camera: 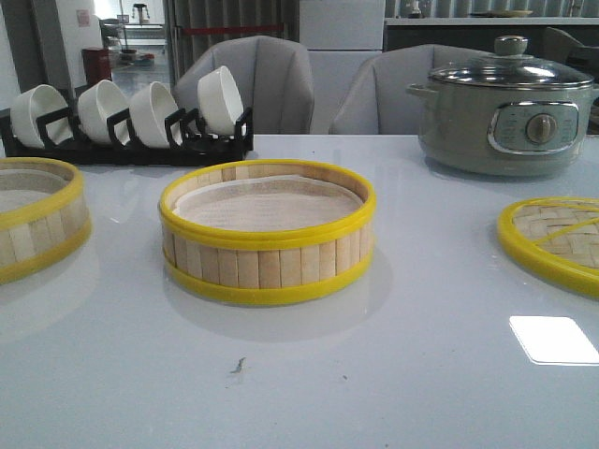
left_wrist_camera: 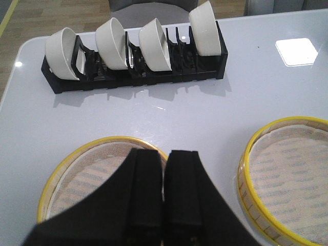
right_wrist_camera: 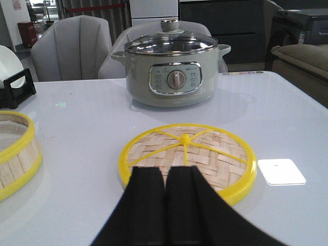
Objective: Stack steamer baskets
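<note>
With both sets of fingers pressed together and holding nothing, the left gripper [left_wrist_camera: 165, 197] hangs over the left steamer basket [left_wrist_camera: 97, 169], and the right gripper [right_wrist_camera: 165, 205] sits just short of the woven lid [right_wrist_camera: 187, 155]. Neither arm shows in the front view.

Left steamer basket [camera: 37, 220] is at the table's left edge, cut off by the frame, upright, white liner visible. Centre steamer basket [camera: 268, 232] stands mid-table, well apart from the left one, unstacked. Lid [camera: 554, 238] lies flat to the right, knob up.

Behind: black rack with four white bowls [camera: 126, 117] at back left, grey electric pot with glass lid [camera: 505, 108] at back right. White table [camera: 299, 383] under everything; grey chairs [camera: 257, 84] beyond it.
</note>
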Robot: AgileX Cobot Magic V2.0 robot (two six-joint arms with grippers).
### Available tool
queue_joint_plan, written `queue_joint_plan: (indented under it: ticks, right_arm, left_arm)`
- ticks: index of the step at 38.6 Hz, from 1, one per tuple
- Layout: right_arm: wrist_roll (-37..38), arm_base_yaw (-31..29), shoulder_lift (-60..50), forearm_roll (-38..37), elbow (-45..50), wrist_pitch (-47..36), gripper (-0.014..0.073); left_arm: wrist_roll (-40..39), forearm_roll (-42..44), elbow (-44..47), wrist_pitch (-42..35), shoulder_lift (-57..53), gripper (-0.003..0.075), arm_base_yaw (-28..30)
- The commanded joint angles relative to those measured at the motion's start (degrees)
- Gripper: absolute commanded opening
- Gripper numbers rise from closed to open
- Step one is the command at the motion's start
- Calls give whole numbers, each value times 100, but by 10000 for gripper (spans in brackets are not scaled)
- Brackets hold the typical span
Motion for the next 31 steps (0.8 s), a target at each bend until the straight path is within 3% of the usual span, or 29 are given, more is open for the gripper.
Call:
queue_joint_plan:
  ticks: [1,19,28,31]
  right_arm:
    - [-72,8,-124,-55,-88,-476,47]
    - [-72,1,-125,-55,-88,-573,47]
    - [50,7,-125,-45,-115,-1598,47]
    - [296,7,-123,-45,-522,-1171,47]
  left_arm:
    - [-10,-87,-199,-425,-125,85,-44]
    - [-10,-76,-199,-265,-125,85,-44]
    - [-10,-41,-199,-251,-125,85,-44]
    - [-10,-41,-199,-156,-125,85,-44]
